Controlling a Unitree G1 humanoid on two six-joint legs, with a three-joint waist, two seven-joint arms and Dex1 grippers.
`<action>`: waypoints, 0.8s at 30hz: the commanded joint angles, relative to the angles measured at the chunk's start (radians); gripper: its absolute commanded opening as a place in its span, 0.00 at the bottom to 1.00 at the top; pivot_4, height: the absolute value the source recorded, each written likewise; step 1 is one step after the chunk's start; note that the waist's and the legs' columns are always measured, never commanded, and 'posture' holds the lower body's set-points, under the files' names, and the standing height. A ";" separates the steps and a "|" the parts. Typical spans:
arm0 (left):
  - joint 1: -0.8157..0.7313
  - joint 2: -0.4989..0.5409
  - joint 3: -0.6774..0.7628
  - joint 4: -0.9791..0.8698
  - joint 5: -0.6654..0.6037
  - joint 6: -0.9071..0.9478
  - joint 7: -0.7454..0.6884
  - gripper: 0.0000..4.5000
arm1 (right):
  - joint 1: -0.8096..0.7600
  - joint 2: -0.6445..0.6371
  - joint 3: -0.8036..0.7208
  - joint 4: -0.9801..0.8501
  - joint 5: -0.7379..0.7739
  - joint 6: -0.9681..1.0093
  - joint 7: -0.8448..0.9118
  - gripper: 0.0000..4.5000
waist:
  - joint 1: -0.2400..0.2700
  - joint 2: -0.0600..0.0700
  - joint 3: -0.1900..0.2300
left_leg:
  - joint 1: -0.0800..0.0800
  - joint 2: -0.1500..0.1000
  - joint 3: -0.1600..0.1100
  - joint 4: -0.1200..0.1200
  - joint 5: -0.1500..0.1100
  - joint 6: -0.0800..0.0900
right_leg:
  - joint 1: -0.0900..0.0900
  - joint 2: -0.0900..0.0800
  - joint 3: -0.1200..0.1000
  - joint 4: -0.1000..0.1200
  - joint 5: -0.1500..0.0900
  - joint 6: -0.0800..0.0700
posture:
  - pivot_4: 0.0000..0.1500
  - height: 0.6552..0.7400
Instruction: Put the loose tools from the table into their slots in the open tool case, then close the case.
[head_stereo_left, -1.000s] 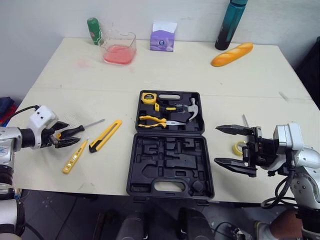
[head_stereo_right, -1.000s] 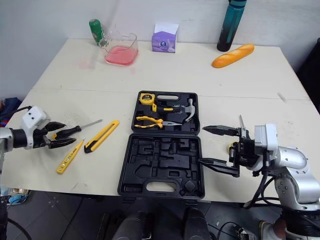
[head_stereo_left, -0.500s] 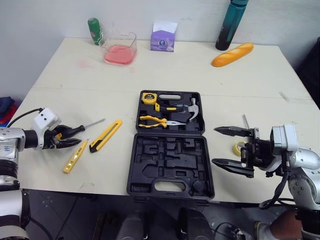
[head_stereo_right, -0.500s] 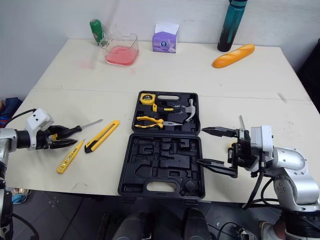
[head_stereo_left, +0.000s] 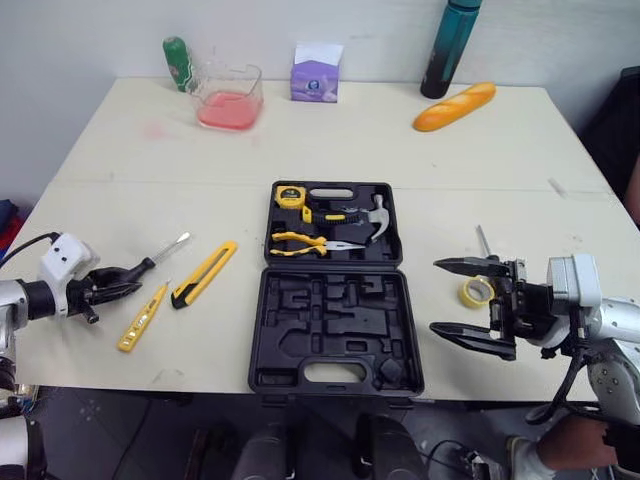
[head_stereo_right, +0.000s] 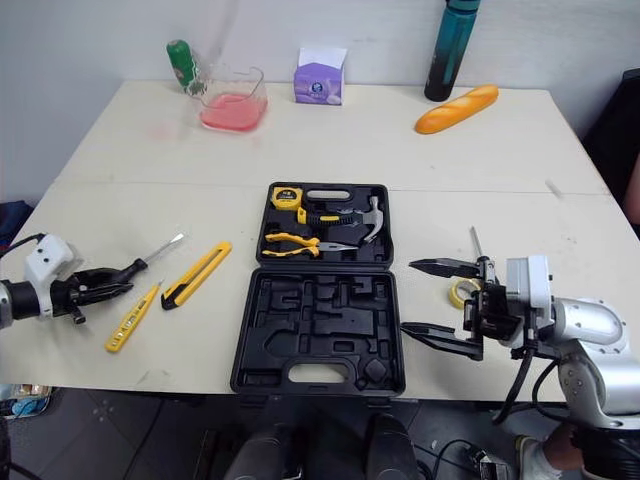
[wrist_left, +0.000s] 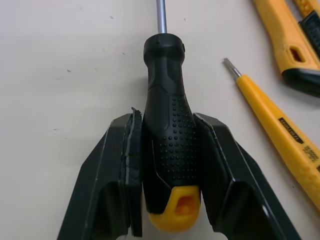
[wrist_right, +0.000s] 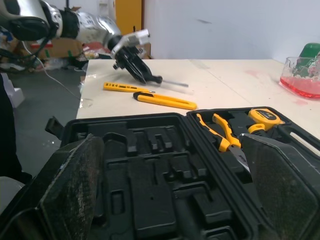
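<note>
The open black tool case (head_stereo_left: 335, 330) lies mid-table; its far half holds a tape measure (head_stereo_left: 291, 195), pliers (head_stereo_left: 305, 241) and a hammer (head_stereo_left: 377, 216). Left of it lie a yellow utility knife (head_stereo_left: 205, 272) and a yellow tester screwdriver (head_stereo_left: 142, 317). My left gripper (head_stereo_left: 112, 283) is shut on the black handle of a screwdriver (wrist_left: 170, 145), which lies flat on the table with its shaft pointing away. One finger (wrist_left: 115, 165) presses each side of the handle. My right gripper (head_stereo_left: 436, 296) hovers open right of the case, beside a roll of yellow tape (head_stereo_left: 474, 291).
Along the table's back edge stand a green bottle (head_stereo_left: 176, 62), a clear container of pink liquid (head_stereo_left: 228, 97), a purple tissue box (head_stereo_left: 315, 75), a teal bottle (head_stereo_left: 440, 50) and a bread loaf (head_stereo_left: 455, 107). A thin metal piece (head_stereo_left: 482, 240) lies behind the tape.
My left gripper's fingers have closed onto the screwdriver handle. The right gripper stays open in the same spot. The head camera has shifted a little.
</note>
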 joint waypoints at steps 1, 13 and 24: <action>0.021 0.041 0.059 -0.189 -0.055 0.050 0.007 0.24 | -0.011 -0.027 -0.056 -0.021 0.001 -0.001 -0.028 1.00 | 0.011 0.000 0.000 | 0.000 0.000 0.000 0.000 0.000 0.000 | 0.000 0.000 0.000 0.000 0.000 0.000 | 1.00 1.00; -0.029 0.015 -0.043 -0.655 -0.137 0.278 -0.031 0.24 | 0.039 -0.073 -0.150 0.104 -0.052 -0.081 0.006 1.00 | 0.030 0.000 0.000 | 0.001 0.000 0.000 0.000 0.000 0.000 | 0.002 0.001 0.000 -0.002 0.000 0.000 | 1.00 1.00; -0.163 -0.041 -0.315 -0.937 -0.091 0.524 -0.021 0.24 | 0.123 -0.096 -0.196 0.125 -0.047 -0.070 0.052 1.00 | 0.042 0.000 0.000 | 0.000 0.000 0.000 0.001 0.000 0.000 | 0.002 0.001 0.000 -0.003 0.000 0.000 | 1.00 1.00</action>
